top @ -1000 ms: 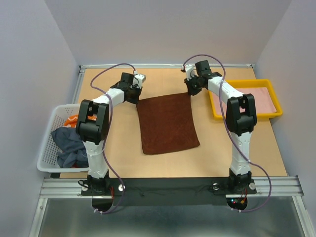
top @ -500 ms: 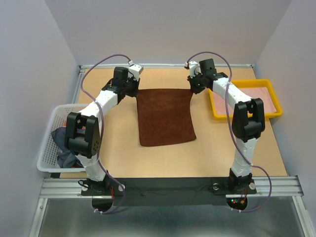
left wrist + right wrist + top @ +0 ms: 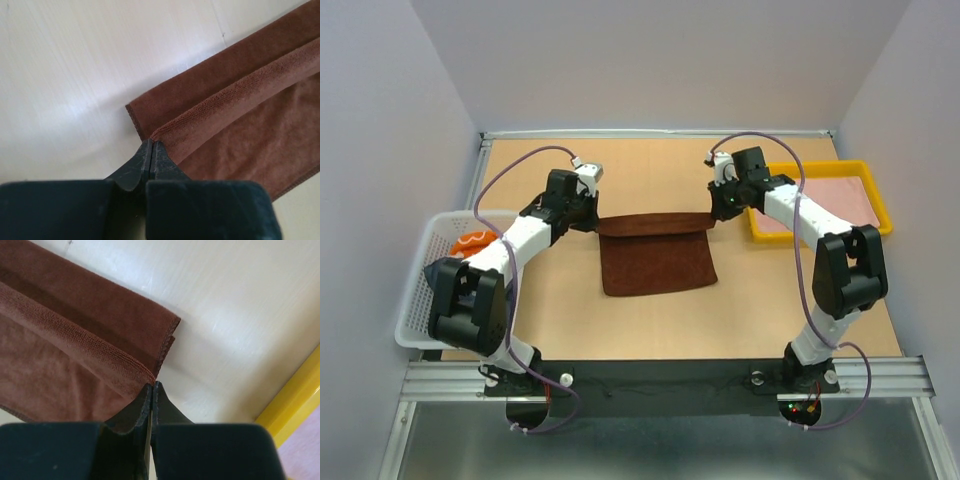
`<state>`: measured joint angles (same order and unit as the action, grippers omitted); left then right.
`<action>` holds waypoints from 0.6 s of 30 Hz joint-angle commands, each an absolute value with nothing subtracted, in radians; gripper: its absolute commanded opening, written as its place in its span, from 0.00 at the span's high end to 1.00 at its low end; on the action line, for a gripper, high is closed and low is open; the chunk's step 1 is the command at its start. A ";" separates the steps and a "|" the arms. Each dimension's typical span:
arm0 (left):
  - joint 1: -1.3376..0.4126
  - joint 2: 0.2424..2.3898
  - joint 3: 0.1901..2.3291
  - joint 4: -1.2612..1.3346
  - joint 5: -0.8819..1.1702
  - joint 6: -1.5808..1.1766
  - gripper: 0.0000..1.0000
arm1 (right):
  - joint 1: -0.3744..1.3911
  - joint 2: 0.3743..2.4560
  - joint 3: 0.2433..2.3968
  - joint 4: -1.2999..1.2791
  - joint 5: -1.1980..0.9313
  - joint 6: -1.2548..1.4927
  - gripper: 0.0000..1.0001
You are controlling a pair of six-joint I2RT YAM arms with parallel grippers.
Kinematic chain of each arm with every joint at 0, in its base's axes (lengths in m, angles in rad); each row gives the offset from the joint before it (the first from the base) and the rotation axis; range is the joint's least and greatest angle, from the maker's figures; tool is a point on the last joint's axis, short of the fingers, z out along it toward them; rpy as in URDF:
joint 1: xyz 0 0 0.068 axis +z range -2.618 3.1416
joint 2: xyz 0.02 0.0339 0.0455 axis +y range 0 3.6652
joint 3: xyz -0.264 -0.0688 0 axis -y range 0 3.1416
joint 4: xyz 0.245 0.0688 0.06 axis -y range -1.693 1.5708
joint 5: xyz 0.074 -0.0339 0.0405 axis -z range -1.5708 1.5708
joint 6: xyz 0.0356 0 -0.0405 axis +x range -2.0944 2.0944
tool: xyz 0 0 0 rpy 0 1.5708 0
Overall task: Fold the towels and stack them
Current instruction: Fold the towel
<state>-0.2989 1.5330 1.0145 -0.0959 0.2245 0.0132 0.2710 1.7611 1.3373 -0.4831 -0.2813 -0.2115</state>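
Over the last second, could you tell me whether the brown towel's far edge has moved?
Yes. The far edge of the towel has come nearer the robot, away from the far rail, folding over the near half.

I can see no words, numbers, labels or signs that I can read on anything around me here

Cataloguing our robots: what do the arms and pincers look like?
The left arm and right arm share one look: white links between bulky black joint housings, with a thin purple cable looping alongside each. The left pincer and right pincer each have two matte black fingers tapering to narrow tips.
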 commanded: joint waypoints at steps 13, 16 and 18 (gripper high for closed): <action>-0.354 1.310 0.838 -0.184 0.176 -0.282 1.00 | 0.278 1.528 1.111 -0.459 -0.262 -0.019 1.00; -0.356 1.316 0.827 -0.201 0.164 -0.299 1.00 | 0.278 1.531 1.097 -0.465 -0.271 -0.003 1.00; -0.362 1.315 0.818 -0.207 0.169 -0.311 1.00 | 0.278 1.529 1.080 -0.466 -0.270 -0.005 1.00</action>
